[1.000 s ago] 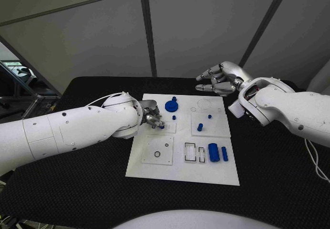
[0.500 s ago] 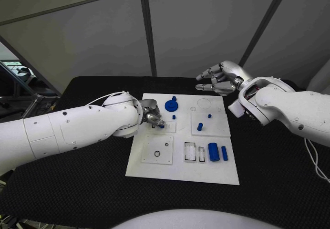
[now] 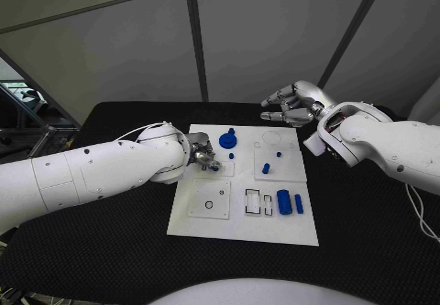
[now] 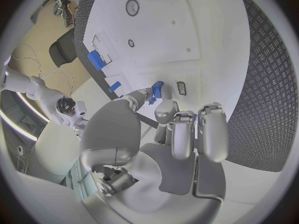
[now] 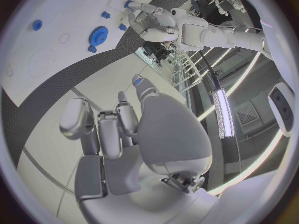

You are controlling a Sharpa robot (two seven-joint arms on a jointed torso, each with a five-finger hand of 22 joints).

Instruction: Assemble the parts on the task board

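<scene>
Nothing on the board has shifted over the last second; both my hands sit where they were. From the head view, my left hand (image 3: 203, 157) is down on the task board (image 3: 246, 232), fingertips pinching a small blue peg (image 3: 215, 168) at a clear tile (image 3: 223, 169). A blue gear (image 3: 228, 141) lies just beyond it, a blue cylinder (image 3: 285, 203) and a blue bar (image 3: 299, 204) sit near the board's right edge. My right hand (image 3: 292, 105) hangs past the board's far edge, fingers loosely apart, holding nothing.

At my left wrist, my fingers (image 4: 163, 104) close on the blue peg (image 4: 156, 89) against the white board (image 4: 187, 30).

At my right wrist, my curled fingers (image 5: 99, 127) are bare above the table; the gear (image 5: 98, 35) shows on the board.
</scene>
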